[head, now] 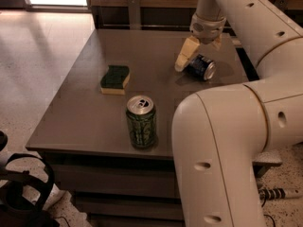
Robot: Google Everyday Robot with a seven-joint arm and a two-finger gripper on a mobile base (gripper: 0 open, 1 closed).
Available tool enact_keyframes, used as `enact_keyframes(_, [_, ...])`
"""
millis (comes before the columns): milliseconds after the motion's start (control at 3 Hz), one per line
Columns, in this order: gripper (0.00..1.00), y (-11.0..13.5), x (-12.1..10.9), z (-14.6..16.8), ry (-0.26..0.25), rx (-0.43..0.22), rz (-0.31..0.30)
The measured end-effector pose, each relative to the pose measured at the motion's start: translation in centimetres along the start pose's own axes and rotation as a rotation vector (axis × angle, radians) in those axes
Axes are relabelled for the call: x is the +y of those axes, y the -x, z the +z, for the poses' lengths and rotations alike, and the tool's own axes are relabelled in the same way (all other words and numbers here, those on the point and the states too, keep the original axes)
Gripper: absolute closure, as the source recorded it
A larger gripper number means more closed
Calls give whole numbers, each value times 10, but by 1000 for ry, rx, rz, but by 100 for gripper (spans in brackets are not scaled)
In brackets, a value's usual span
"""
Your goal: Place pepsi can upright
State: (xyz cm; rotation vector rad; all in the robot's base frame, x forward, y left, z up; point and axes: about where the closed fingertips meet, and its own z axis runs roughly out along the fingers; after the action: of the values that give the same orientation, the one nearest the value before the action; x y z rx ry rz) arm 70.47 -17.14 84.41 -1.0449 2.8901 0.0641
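Observation:
The pepsi can is dark blue and lies on its side at the far right of the grey table, with its silver end facing right and forward. My gripper reaches down from above and straddles the can. One cream finger stands just left of the can, and the other is mostly hidden behind the wrist. The jaws stand open around the can. The can rests on the table.
A green patterned can stands upright near the table's front edge. A green and yellow sponge lies left of centre. My arm's large white links cover the table's right front part. Dark furniture stands behind the table.

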Motion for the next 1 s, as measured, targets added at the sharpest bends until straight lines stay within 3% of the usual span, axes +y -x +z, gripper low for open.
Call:
enact_keyframes(333, [17,3,4,-2,8,-4,38])
enact_keyframes(1000, [65,20,5,2,-6,-36,40])
